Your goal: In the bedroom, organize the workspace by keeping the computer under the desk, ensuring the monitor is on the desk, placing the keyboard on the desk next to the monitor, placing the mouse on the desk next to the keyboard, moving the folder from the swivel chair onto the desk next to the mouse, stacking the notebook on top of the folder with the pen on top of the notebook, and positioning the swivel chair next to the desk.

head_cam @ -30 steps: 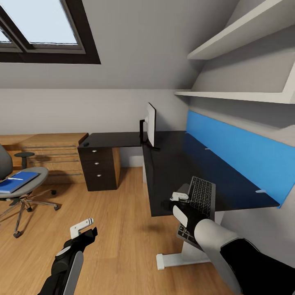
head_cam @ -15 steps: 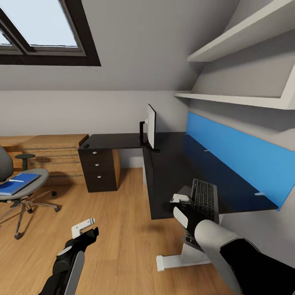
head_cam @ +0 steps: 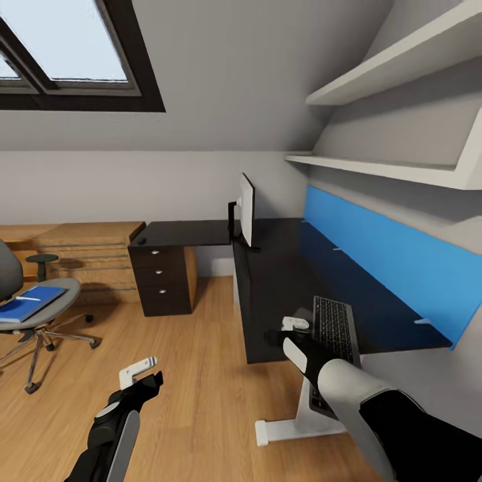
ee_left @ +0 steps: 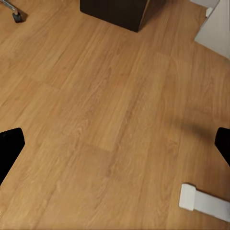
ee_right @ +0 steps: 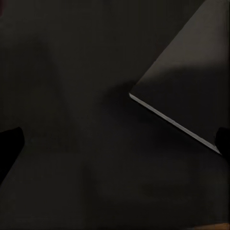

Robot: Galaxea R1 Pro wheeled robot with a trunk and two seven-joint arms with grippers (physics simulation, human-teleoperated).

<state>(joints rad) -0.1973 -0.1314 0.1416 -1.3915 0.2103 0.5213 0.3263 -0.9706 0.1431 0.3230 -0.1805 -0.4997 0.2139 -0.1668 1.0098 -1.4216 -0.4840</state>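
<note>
On the black desk point(head_cam: 281, 281), near its front edge, the keyboard point(head_cam: 333, 335) lies partly overhanging, with the right gripper point(head_cam: 289, 329) just beside it.

Right gripper's fingers sit at the keyboard's left edge; whether they clamp it I cannot tell, though the right wrist view shows fingertips spread wide over a dark surface. Farther back the monitor point(head_cam: 246, 209) stands upright on the desk. Left gripper point(head_cam: 142, 372) hangs over the wooden floor point(ee_left: 105, 120), jaws apart, holding nothing. Off to the left, the swivel chair point(head_cam: 27, 308) stands well apart from the desk, carrying the blue folder point(head_cam: 30, 301) with a pen point(head_cam: 25, 298) on top.
</note>
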